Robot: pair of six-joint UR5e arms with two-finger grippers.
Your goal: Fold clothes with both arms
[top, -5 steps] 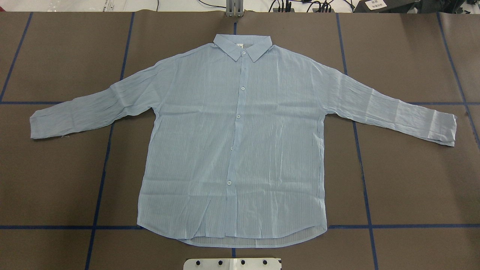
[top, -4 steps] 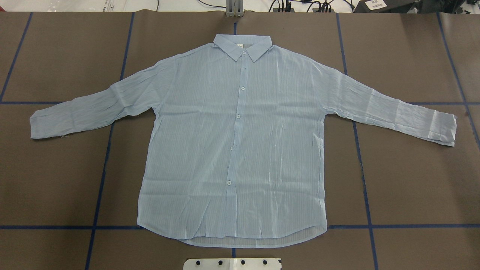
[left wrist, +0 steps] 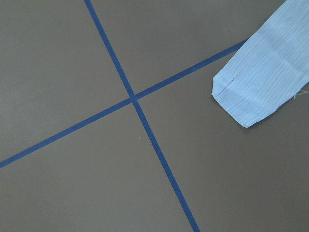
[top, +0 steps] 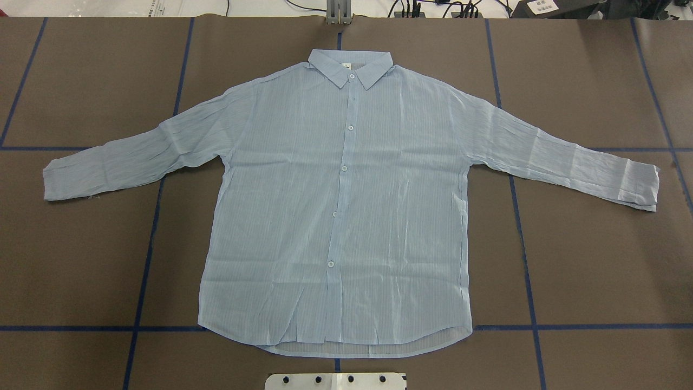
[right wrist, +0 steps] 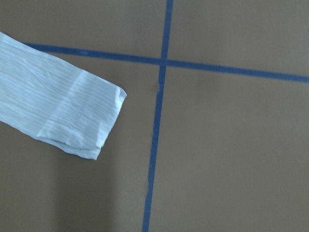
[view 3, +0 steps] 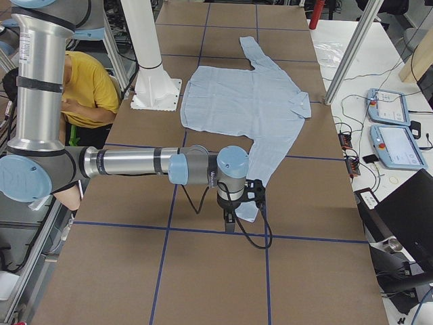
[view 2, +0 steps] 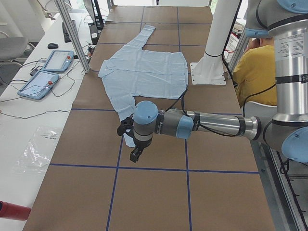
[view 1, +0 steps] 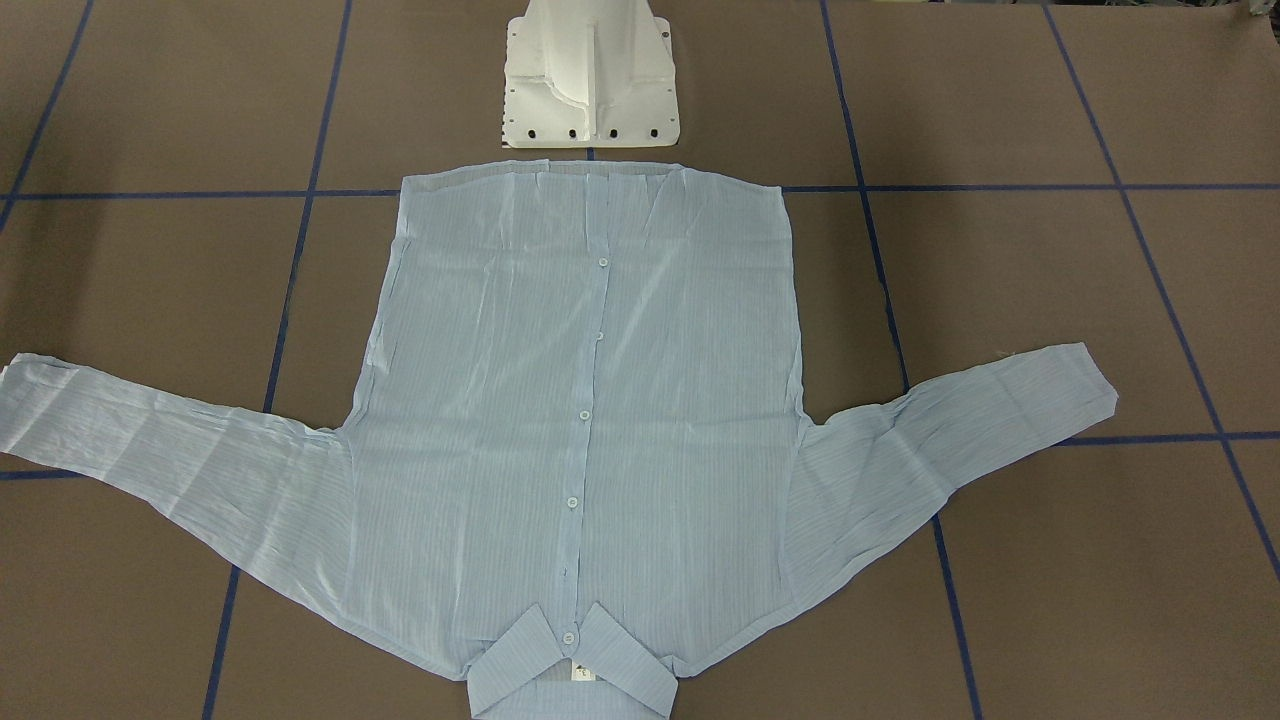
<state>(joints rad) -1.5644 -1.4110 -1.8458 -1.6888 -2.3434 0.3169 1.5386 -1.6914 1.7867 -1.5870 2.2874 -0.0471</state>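
The light blue striped shirt [top: 335, 206] lies flat and buttoned on the brown table, collar at the far side, both sleeves spread outward [view 1: 590, 400]. My left gripper [view 2: 136, 155] hangs over the table just beyond the left sleeve's cuff [left wrist: 263, 82]; it shows only in the exterior left view, so I cannot tell whether it is open or shut. My right gripper [view 3: 230, 220] hovers by the right sleeve's cuff [right wrist: 63, 116], and I cannot tell its state either. Neither arm appears in the overhead or front-facing views.
Blue tape lines [top: 146, 260] grid the table. The white pedestal base [view 1: 590, 80] stands at the shirt's hem. A person in a yellow top [view 2: 250, 72] sits behind the robot. Teach pendants [view 2: 45, 72] lie on the white bench past the far edge.
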